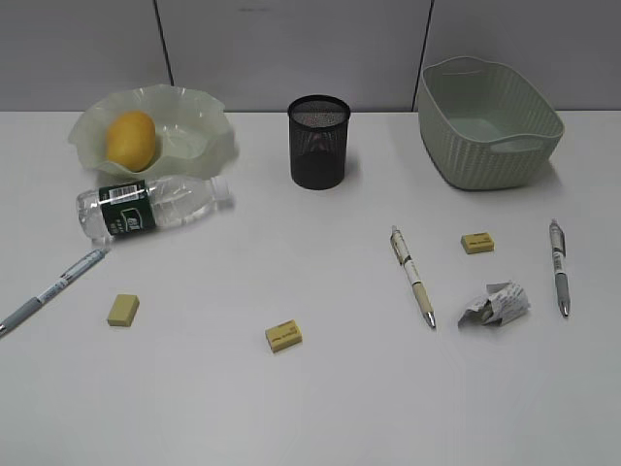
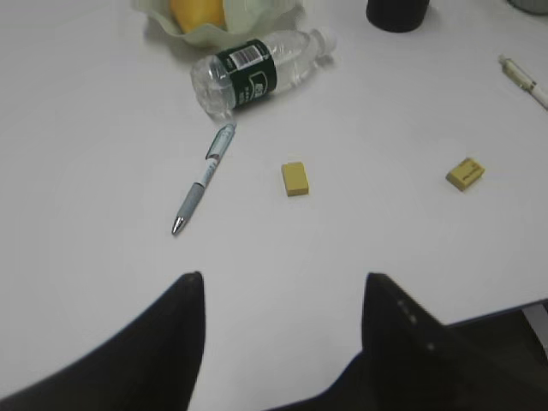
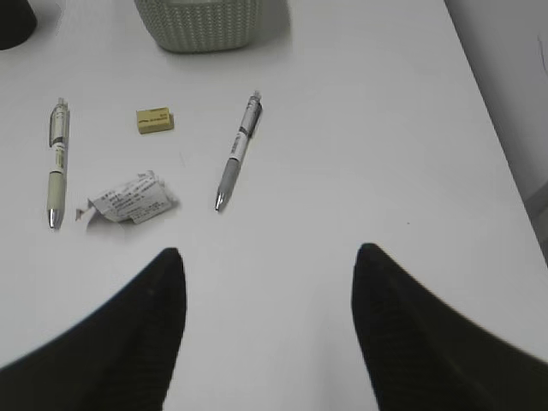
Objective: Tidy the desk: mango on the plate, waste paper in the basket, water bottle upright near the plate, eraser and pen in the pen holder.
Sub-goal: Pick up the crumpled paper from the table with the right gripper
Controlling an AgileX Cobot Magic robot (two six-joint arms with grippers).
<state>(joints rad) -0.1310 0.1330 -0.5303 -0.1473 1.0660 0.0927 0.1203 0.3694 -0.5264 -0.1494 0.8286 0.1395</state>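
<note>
Mango (image 1: pixel 131 139) sits plated; both grippers (image 2: pixel 282 287) (image 3: pixel 267 257) gape empty, so the left should clasp the lying water bottle (image 1: pixel 150 207) mid-label.

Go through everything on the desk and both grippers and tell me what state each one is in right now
mango: lying in the plate
water bottle: on its side, capped, beside the plate
pen holder: upright
basket: upright, nothing visible inside
waste paper: crumpled, on the desk
three pens: lying flat on the desk
three erasers: loose on the desk
left gripper: open, holding nothing
right gripper: open, holding nothing
</note>
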